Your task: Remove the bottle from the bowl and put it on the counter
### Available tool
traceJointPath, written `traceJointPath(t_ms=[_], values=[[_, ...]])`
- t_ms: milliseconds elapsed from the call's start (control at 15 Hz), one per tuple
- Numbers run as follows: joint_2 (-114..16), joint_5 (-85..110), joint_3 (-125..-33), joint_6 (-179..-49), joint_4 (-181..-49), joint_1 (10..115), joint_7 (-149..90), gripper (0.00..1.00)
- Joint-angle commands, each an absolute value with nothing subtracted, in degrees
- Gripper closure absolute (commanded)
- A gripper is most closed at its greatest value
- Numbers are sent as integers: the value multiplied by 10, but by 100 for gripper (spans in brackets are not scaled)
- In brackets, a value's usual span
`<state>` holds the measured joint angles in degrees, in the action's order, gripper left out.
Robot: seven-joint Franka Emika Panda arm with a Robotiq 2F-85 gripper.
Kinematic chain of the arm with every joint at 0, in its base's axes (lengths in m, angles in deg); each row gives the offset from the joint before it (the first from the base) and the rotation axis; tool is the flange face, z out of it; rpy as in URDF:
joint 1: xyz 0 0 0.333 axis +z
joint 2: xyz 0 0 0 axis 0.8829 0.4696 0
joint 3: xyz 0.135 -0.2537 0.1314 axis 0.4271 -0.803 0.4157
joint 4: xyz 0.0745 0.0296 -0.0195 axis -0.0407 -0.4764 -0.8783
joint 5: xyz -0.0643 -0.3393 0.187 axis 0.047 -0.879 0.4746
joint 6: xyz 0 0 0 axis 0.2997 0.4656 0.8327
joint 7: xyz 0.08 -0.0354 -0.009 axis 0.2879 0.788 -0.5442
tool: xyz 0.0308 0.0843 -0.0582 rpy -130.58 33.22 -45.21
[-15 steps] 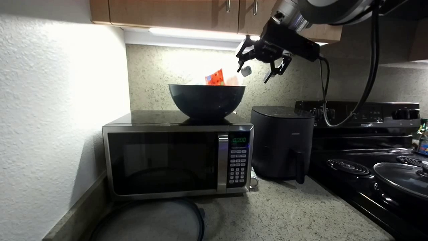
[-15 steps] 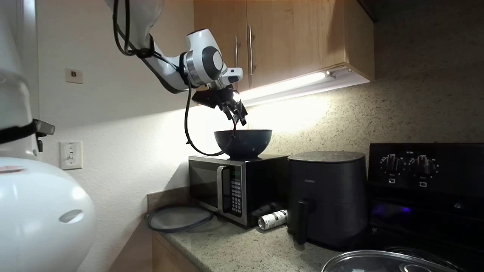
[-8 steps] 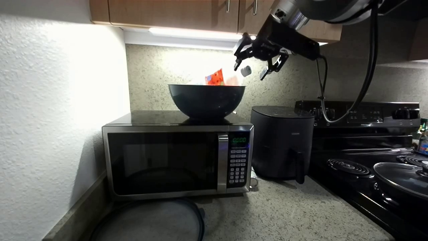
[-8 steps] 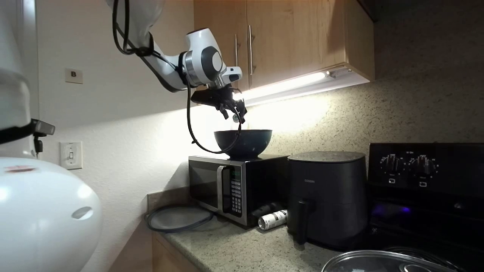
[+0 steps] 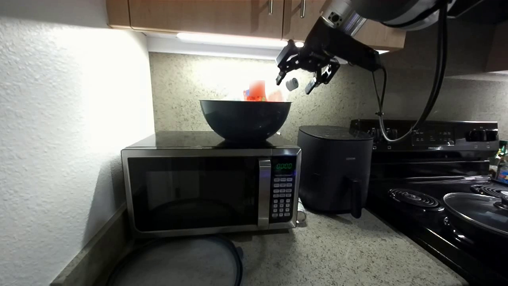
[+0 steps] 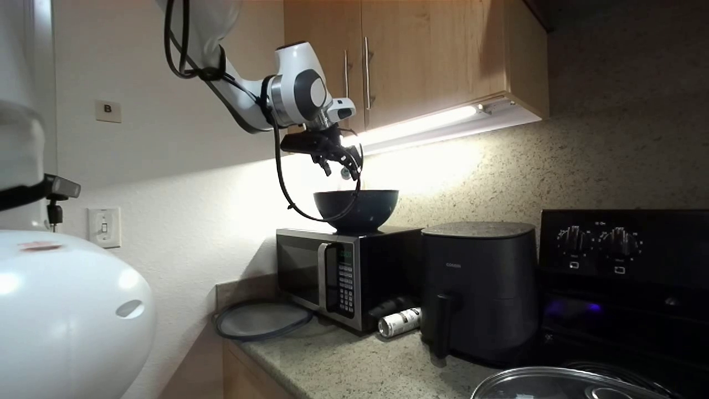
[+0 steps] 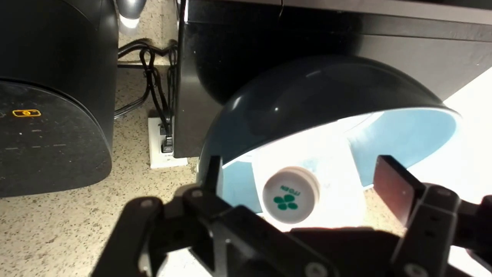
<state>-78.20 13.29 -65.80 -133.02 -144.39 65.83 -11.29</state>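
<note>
The black bowl (image 5: 246, 121) stands on the microwave in both exterior views (image 6: 360, 210); the wrist view shows its dark outside (image 7: 326, 92) and light blue inside. The bottle leans in the bowl, its white cap (image 5: 292, 84) sticking up past the right rim; its body is washed out by glare. An orange-red patch (image 5: 256, 93) shows above the rim; I cannot tell whether it is the bottle's label. My gripper (image 5: 293, 85) is open around the cap. In the wrist view the cap (image 7: 290, 195) lies between the spread fingers (image 7: 394, 190), apart from both. The speckled counter (image 5: 337, 254) is below.
The microwave (image 5: 198, 190) stands beside a black air fryer (image 5: 335, 171). A can (image 6: 400, 322) lies between them. A round dark-rimmed lid (image 5: 178, 262) lies in front. The cabinet (image 5: 206, 16) hangs close above the gripper. The black stove (image 5: 428, 222) is to the right.
My gripper has shifted slightly left in an exterior view, and the cap now sits more centrally between its fingers. The bowl and the cap have not moved.
</note>
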Motion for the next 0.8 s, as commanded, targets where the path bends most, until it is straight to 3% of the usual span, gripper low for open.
traceJointPath(t_ms=[0,733], values=[[-778,121,-659,-1385,-1447,647,-126,0],[-761,169,-667,-1381,-1436,666,-164,0]])
